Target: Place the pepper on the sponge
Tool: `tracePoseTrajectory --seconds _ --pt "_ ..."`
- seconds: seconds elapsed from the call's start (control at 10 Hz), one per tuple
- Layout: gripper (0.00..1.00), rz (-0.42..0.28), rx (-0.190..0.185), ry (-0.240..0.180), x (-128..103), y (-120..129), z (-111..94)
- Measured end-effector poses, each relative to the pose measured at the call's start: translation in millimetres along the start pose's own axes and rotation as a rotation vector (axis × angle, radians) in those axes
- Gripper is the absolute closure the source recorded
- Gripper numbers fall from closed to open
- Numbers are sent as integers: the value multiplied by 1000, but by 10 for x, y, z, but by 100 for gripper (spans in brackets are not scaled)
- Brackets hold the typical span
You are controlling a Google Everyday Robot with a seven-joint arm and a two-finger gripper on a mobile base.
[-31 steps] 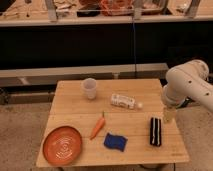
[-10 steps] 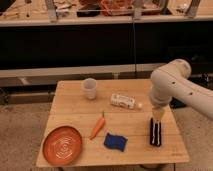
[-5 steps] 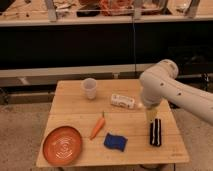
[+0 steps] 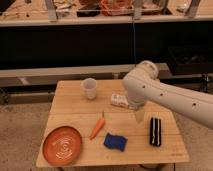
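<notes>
No text, brand, number or sign can be read anywhere. The white bottle (image 4: 119,100) lies near the back edge of the worktop, right of its middle, and any print on it cannot be made out. The black block (image 4: 156,131) near the right edge bears only plain white stripes. The orange plate (image 4: 62,145) at the front left corner shows pale swirls, not letters. The gripper (image 4: 139,116) hangs over the worktop between bottle and block, with no legible marking.

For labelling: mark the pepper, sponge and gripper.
pepper (image 4: 97,128): camera view, orange body.
sponge (image 4: 115,142): camera view, top face.
gripper (image 4: 139,118): camera view, tip; it hangs right of the pepper.
</notes>
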Motion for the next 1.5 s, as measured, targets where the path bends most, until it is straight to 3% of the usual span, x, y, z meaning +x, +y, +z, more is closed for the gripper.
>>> tracePoseTrajectory --seconds 0.4,0.6,0.8,1.5 --pt "20 -93 15 3 -398 -164 21" --pt "20 -141 19 5 -459 -189 63" --pt "20 -219 34 -4 -700 -300 119" --pt "20 -370 56 -19 -975 -450 320"
